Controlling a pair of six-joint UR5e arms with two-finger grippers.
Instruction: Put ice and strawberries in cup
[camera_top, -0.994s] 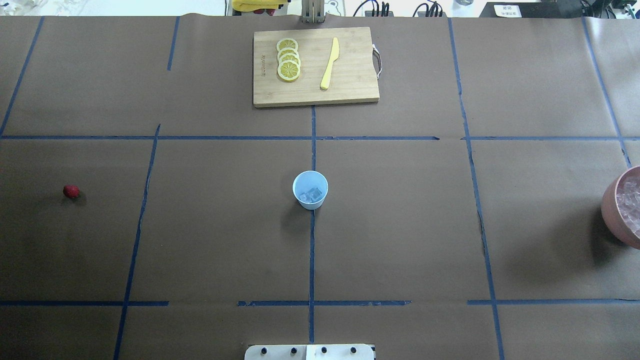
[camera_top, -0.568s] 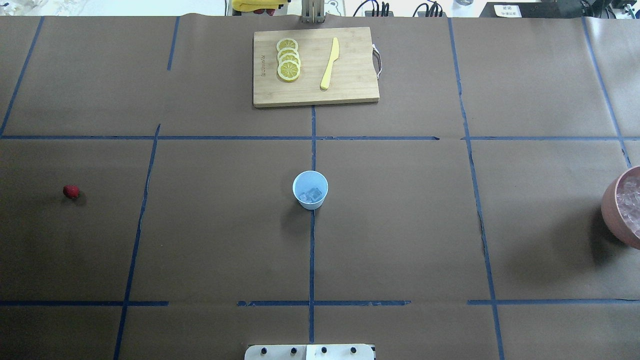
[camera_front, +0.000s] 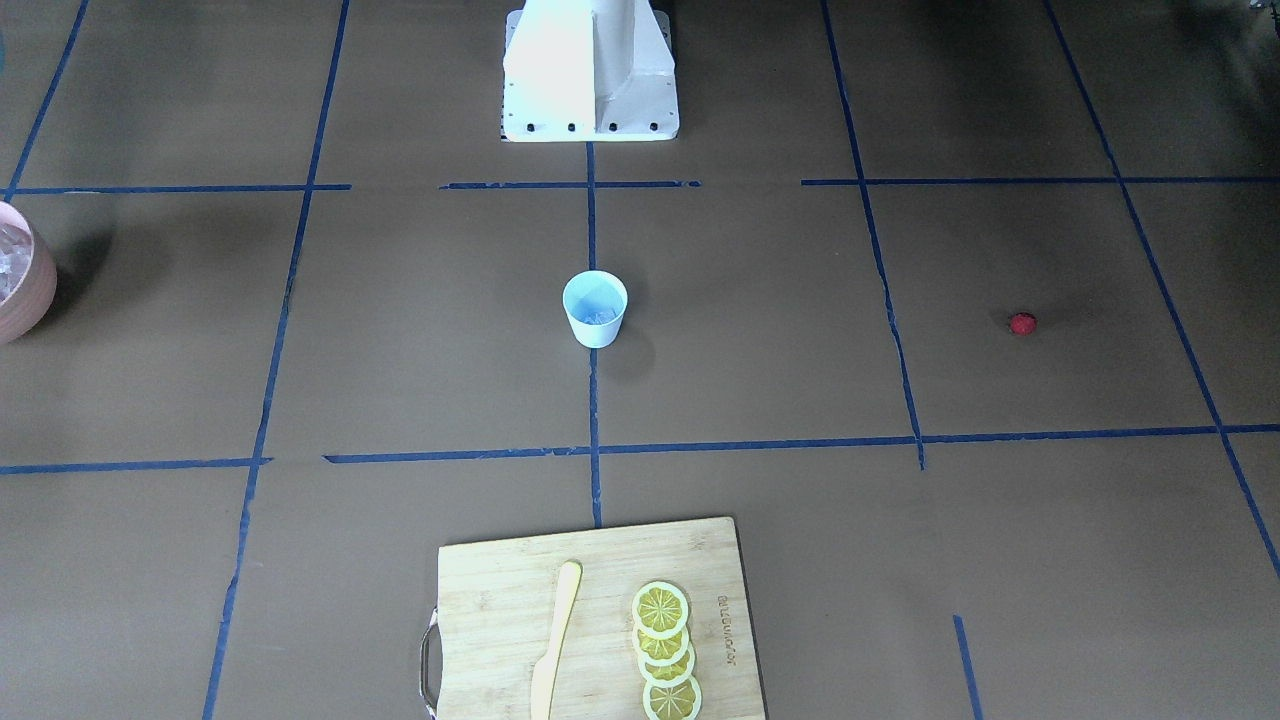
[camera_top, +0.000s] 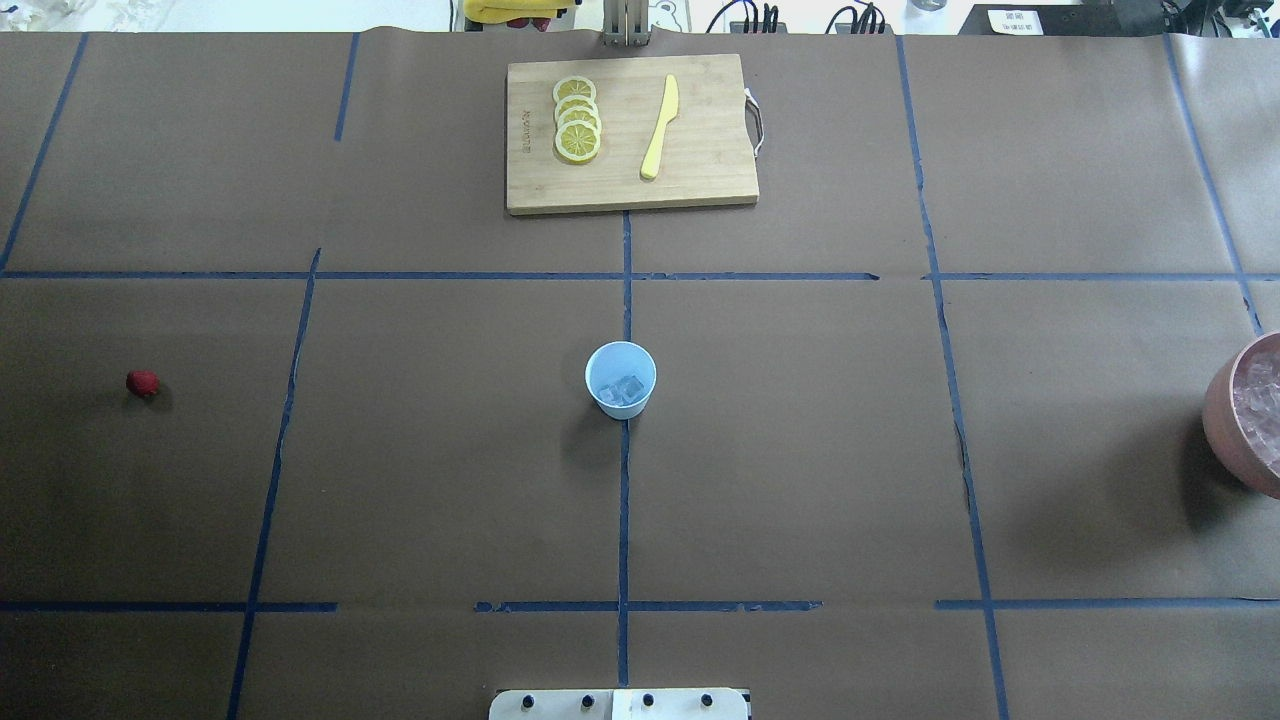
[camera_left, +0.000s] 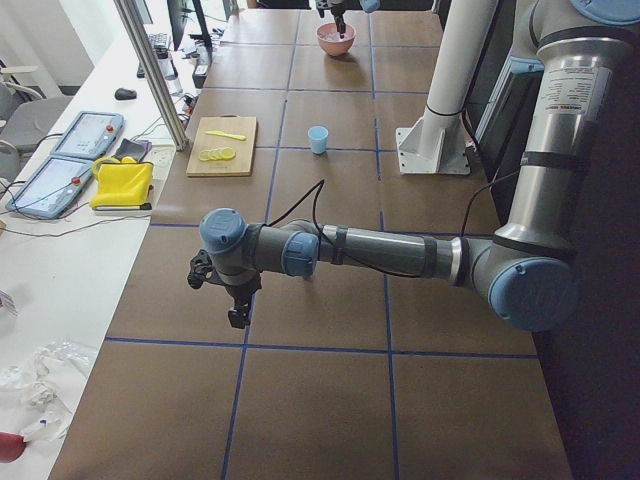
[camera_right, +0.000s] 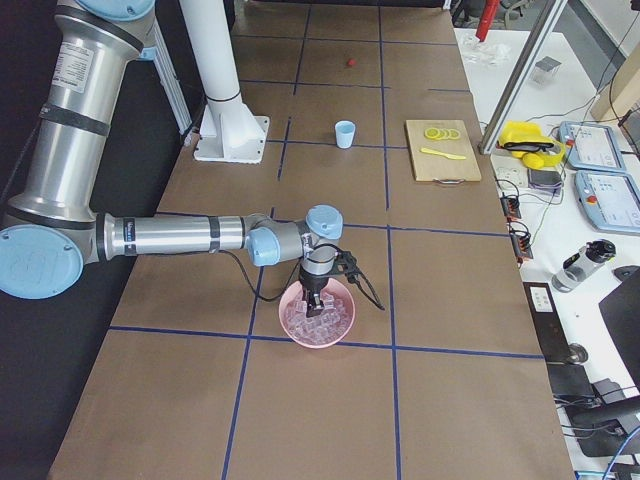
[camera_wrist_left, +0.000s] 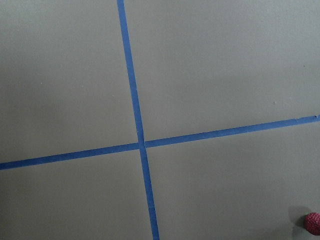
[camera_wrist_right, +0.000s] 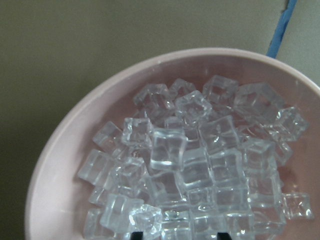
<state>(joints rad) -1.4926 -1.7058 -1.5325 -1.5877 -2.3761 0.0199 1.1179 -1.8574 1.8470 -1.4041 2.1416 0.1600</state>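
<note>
Brown paper gridded with blue tape covers the table (camera_top: 800, 450), and over the last second nothing on it has shifted in the overhead view: berry, cup and bowl lie where they lay. That suggests both arms are busy at the table's ends, with the task only part done.

Far left, the strawberry (camera_top: 142, 382) sits alone on the paper, well apart from the cup. It shows only at the bottom right corner of the left wrist view, so the left gripper (camera_left: 238, 312) is judged near it but not over it. Whether that gripper is spread or closed cannot be told.

At centre the cup (camera_top: 620, 379) stands upright with a few pieces of ice (camera_top: 626, 389) already inside. Beyond it a cutting board (camera_top: 700, 180) carries lemon slices (camera_top: 577, 120) and a yellow knife (camera_top: 660, 127), off any likely path.

Far right, the right gripper (camera_right: 320, 297) hangs over the pink bowl (camera_wrist_right: 60, 155), which is heaped with cubes. Its fingertips (camera_wrist_right: 137, 235) show apart at the lower edge of the right wrist view, gripping nothing visible. No object lies between berry, bowl and cup.
</note>
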